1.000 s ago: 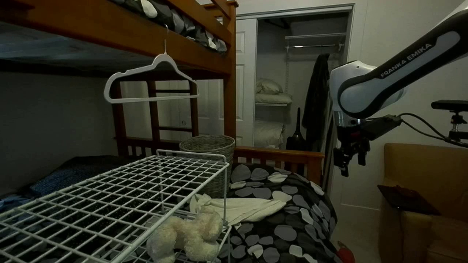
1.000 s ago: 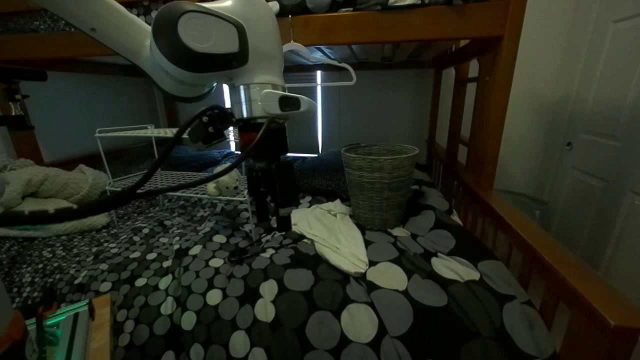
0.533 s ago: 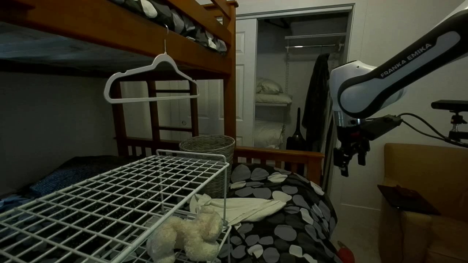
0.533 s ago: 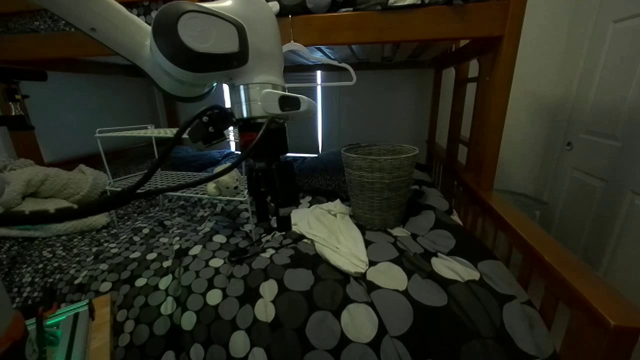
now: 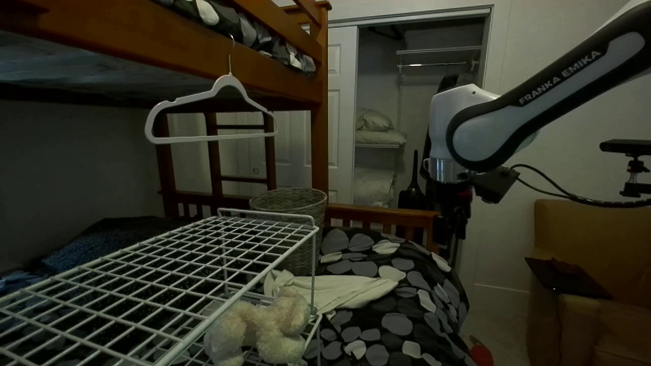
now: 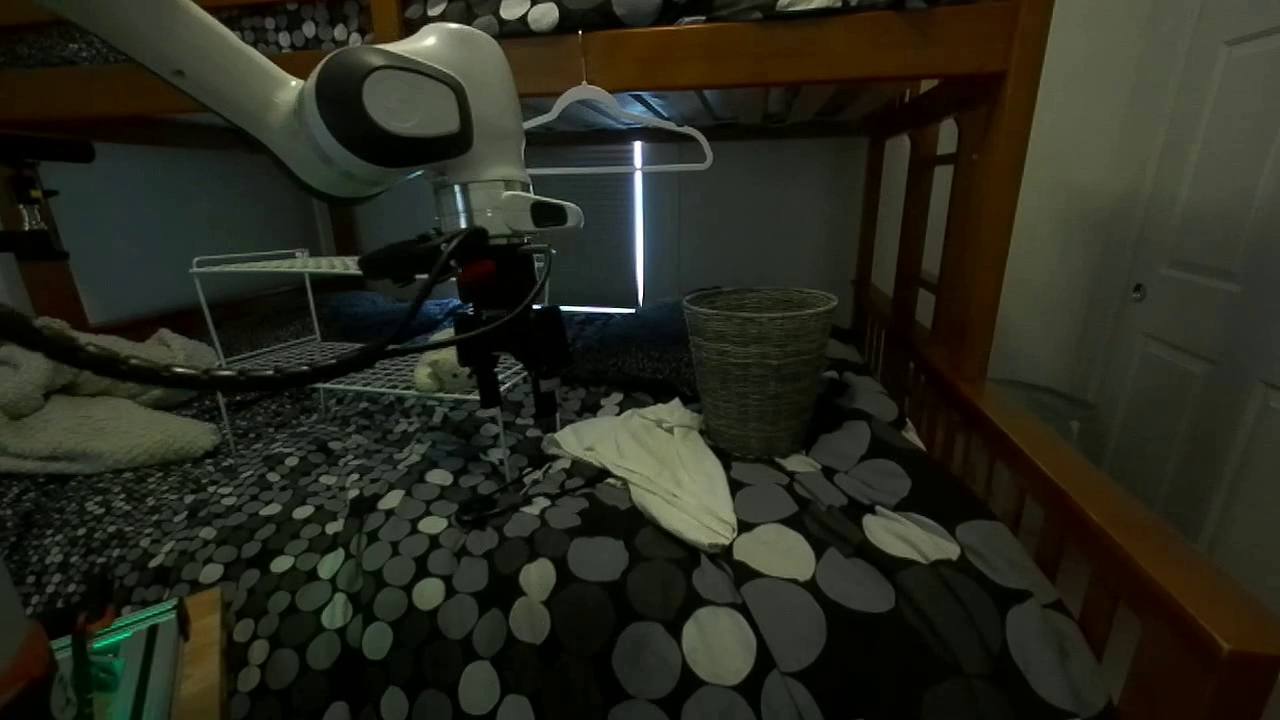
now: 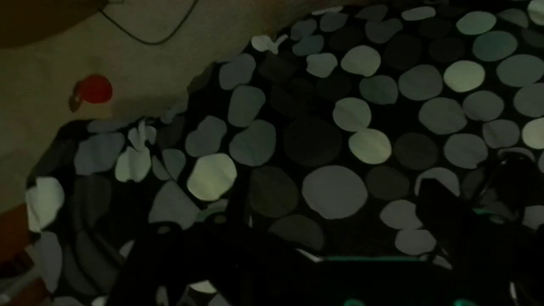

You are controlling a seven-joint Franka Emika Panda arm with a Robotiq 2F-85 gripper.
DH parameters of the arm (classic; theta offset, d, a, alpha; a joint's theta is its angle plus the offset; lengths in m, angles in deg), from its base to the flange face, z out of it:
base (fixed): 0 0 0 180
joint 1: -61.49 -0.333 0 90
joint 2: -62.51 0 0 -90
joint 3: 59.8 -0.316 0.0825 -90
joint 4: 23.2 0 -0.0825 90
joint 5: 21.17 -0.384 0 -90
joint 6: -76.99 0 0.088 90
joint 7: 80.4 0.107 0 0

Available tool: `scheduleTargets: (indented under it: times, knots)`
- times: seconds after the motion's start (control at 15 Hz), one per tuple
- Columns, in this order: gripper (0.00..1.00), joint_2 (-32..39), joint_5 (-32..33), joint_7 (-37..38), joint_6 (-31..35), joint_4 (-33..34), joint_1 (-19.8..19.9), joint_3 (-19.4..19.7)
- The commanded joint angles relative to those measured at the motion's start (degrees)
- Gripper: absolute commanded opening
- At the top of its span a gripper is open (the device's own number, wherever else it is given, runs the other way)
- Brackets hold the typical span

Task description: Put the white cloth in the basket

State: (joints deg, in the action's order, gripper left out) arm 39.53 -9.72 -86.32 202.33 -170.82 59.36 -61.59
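Note:
The white cloth lies crumpled on the dotted bedspread; it also shows in an exterior view, beside the foot of the basket. The woven basket stands upright on the bed and also shows behind the wire rack in an exterior view. My gripper points down, left of the cloth in that view. In an exterior view the gripper is dark, apart from the cloth and to its right. In the wrist view the gripper has its fingers wide apart with only bedspread between them. The cloth is out of the wrist view.
A white wire rack with a plush toy stands on the bed. A white hanger hangs from the upper bunk. A wooden bed rail runs along one side. A fleece blanket lies left.
The arm holds still between the two earlier moments, then shifts left in both exterior views, with the gripper turned. More of the cloth's left end shows now. Cloth and basket have not moved.

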Motion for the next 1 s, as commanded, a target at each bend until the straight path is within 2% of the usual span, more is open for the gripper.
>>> scheduleTargets:
  times: [0.0,0.4,0.53,0.6,0.93]
  knots:
    - [1.00,3.71,-1.60,-7.73,7.65,-0.40,-3.67,0.33]
    - [1.00,14.51,-9.03,-28.24,22.78,1.22,-7.88,2.84]
    - [1.00,18.15,-9.02,-30.60,23.22,2.60,-6.96,2.33]
    - [1.00,14.35,-7.61,-26.69,22.29,0.91,-6.05,0.94]
    - [1.00,18.34,-7.74,-28.84,22.74,2.90,-5.53,0.63]
